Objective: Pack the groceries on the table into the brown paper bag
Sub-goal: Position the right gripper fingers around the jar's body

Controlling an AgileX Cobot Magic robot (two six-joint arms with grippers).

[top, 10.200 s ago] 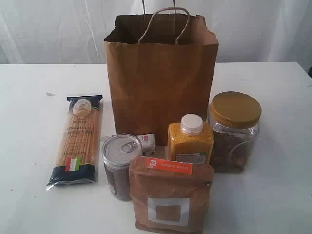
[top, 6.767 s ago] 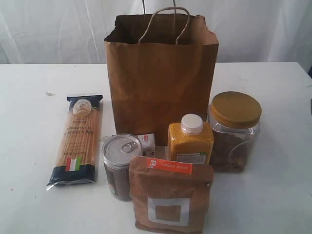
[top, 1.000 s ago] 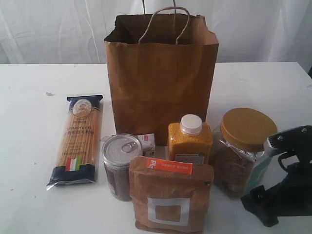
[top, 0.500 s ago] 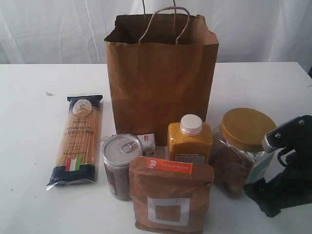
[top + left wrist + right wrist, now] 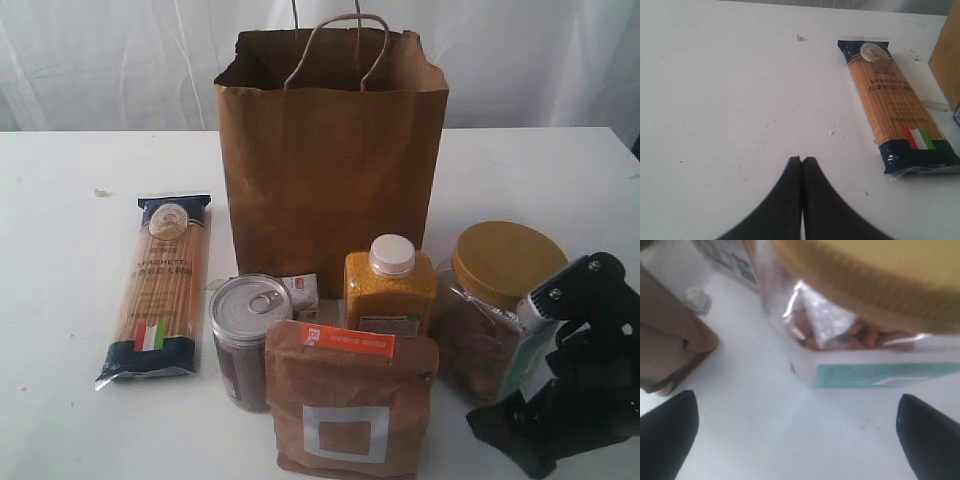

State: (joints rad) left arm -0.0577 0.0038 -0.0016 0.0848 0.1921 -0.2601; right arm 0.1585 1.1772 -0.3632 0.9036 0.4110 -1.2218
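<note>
Item: gold-lidded clear jar, on bench near brown paper bag. Right hand spread wide, apparently to straddle it (nothing clamped); left hand pressed together, empty.

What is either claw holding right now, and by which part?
Nothing. The right claw is wide open, the gold-lidded clear jar ahead of its fingertips, not clamped; the left claw is shut empty above the white tabletop.

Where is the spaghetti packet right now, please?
In the exterior view, the spaghetti packet lies flat on the left, beside the paper bag and the tin.
</note>
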